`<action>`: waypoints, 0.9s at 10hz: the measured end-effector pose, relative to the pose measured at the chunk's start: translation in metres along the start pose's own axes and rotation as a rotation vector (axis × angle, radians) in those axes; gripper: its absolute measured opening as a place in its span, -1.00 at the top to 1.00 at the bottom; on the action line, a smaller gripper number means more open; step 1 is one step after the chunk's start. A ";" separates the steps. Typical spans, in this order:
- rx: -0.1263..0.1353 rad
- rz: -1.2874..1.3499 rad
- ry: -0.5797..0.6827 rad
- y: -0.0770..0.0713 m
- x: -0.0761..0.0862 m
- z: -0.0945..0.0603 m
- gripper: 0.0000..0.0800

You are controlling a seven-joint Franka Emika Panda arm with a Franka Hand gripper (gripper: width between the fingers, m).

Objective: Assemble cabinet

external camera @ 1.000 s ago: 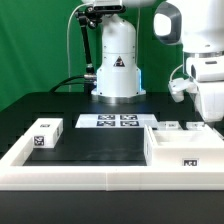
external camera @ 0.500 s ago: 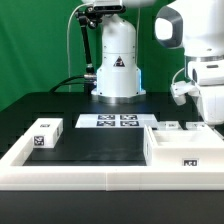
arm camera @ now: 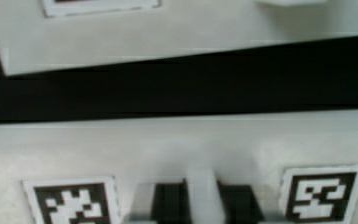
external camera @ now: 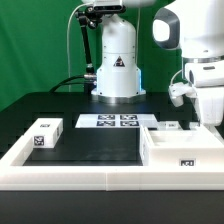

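White plastic box-like cabinet body (external camera: 185,150): lower right of exterior view, tag on front face, against low white border frame (external camera: 80,172). Small white tagged block (external camera: 45,133): left, well apart from body. Small white panel pieces (external camera: 170,125): just behind body. Two-finger gripper (external camera: 211,120): right edge, down at body's rear, jaws nearly together. Pinching thin raised grip of a separate tagged white panel. Marker board (external camera: 108,121): centre, before white robot base (external camera: 117,65).

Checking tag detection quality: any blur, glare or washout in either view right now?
Exterior view: even light, sharp enough, white cabinet body nearly washed out against the white border frame, no hard glare. Wrist view: soft and out of focus throughout; the two full tags show blurred edges, cells just distinguishable.
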State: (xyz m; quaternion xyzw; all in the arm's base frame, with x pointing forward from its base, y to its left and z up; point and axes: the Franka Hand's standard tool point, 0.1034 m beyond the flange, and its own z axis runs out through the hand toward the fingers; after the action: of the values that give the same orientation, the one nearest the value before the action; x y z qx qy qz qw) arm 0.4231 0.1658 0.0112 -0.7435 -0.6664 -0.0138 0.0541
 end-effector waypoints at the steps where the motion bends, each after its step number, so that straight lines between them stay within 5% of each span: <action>1: -0.001 0.000 0.001 0.000 0.000 0.000 0.82; 5: -0.005 0.009 0.000 0.002 -0.001 -0.002 0.82; 9: -0.037 0.019 -0.018 0.009 -0.002 -0.031 0.82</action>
State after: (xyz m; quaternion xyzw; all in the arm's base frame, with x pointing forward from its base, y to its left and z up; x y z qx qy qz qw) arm 0.4330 0.1594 0.0412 -0.7507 -0.6595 -0.0190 0.0346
